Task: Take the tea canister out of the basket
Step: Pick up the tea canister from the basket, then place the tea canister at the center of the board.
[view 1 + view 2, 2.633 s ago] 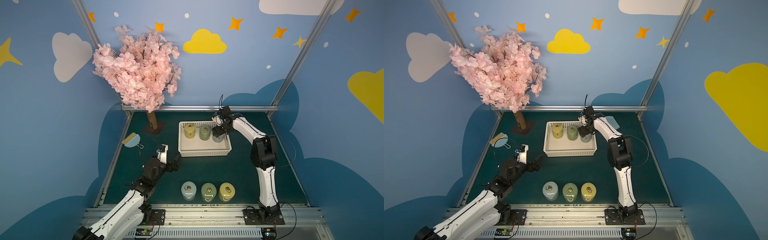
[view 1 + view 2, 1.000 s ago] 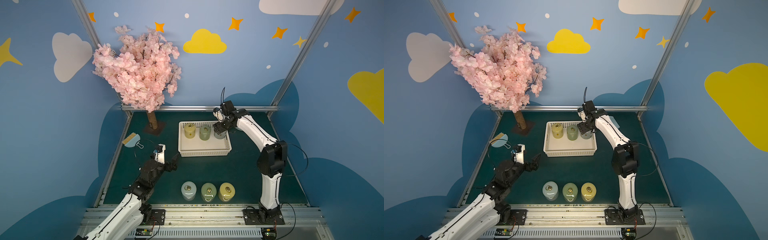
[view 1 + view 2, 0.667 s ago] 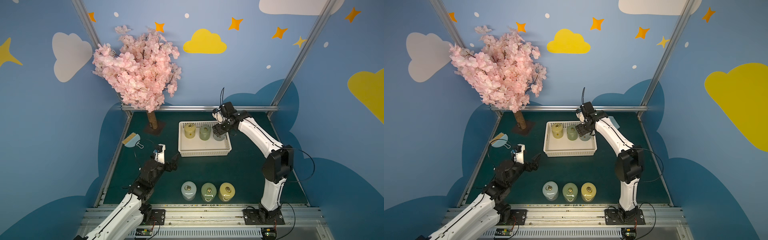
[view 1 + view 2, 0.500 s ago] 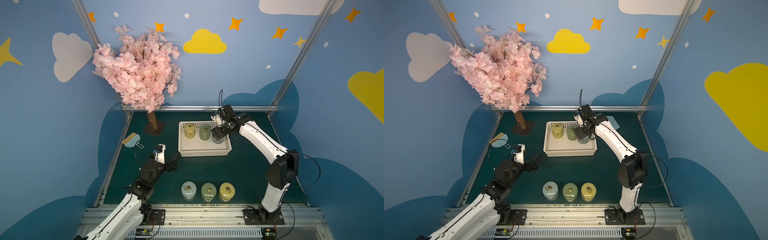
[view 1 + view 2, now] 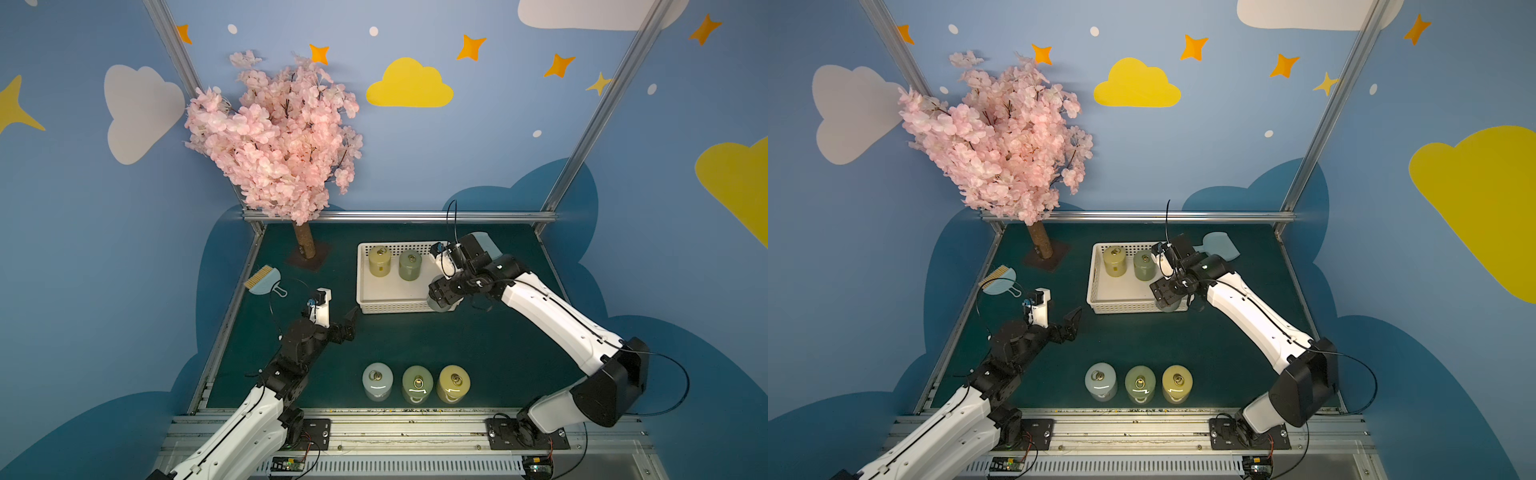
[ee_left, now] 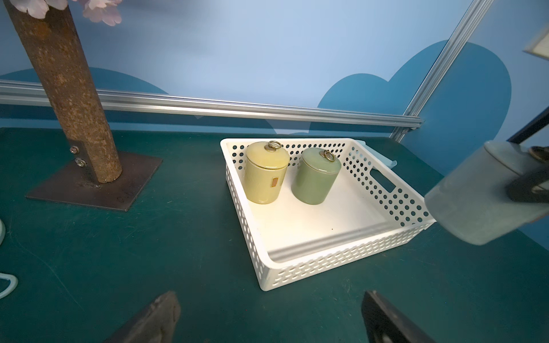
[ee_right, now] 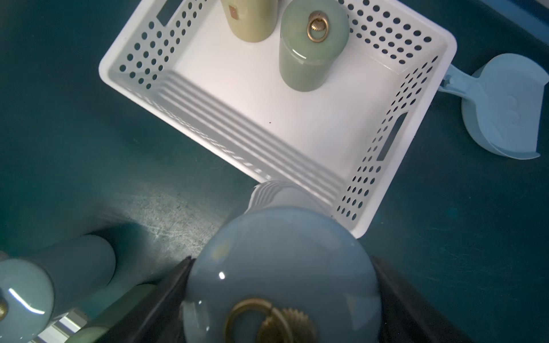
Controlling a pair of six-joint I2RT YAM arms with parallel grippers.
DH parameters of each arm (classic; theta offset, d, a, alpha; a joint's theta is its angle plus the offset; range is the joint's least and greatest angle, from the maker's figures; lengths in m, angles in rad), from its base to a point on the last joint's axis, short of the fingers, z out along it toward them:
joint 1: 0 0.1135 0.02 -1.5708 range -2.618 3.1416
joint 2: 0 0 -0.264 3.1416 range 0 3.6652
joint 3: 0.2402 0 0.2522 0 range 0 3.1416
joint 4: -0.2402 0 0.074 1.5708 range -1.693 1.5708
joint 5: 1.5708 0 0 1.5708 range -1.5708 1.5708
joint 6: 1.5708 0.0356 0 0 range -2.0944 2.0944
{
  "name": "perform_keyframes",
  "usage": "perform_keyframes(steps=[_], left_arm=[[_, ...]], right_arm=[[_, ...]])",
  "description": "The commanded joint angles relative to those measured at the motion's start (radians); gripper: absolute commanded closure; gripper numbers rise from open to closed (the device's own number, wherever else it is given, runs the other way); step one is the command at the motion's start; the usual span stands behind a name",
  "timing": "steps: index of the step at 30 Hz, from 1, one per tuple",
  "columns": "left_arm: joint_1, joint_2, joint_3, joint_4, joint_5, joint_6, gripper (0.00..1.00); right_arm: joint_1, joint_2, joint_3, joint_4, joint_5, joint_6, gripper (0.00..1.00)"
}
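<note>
The white perforated basket (image 5: 360, 286) (image 5: 1121, 293) sits at the back middle of the green table. A yellow canister (image 5: 379, 262) and a green canister (image 5: 410, 266) stand along its back wall. My right gripper (image 5: 444, 291) (image 7: 282, 285) is shut on a pale blue-grey tea canister (image 5: 441, 304) (image 5: 1170, 306) (image 7: 282, 252), gripping it by the sides below the lid. The canister hangs tilted above the basket's front right corner; the left wrist view shows it (image 6: 475, 193) clear of the rim. My left gripper (image 5: 349, 322) (image 6: 267, 314) stands open and holds nothing, low over the table near the basket's front left corner.
Three canisters stand in a row near the front edge: pale blue (image 5: 377, 381), green (image 5: 417, 383), yellow (image 5: 453, 383). A pale blue dustpan (image 5: 1221, 249) lies beside the basket's back right corner. A brush (image 5: 264, 282) and the blossom tree's base plate (image 5: 307, 259) are at the back left.
My right arm has carried the blue-grey canister from the basket's back right toward its front right corner, lifted above the rim. The left arm has stayed still.
</note>
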Motion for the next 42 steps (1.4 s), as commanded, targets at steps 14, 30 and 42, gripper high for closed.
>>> perform_keyframes(steps=[14, 30, 42], left_arm=[[0.004, -0.015, -0.007, -0.004, -0.002, -0.004, 0.00], [0.004, -0.022, -0.008, -0.006, -0.002, 0.001, 0.00], [0.003, -0.020, -0.008, -0.005, 0.000, 0.002, 0.00]], right_arm=[[0.109, -0.203, -0.189, 0.080, 0.070, 0.147, 0.48], [0.167, -0.215, -0.362, 0.148, 0.097, 0.333, 0.49], [0.171, -0.172, -0.419, 0.182, 0.117, 0.367, 0.49]])
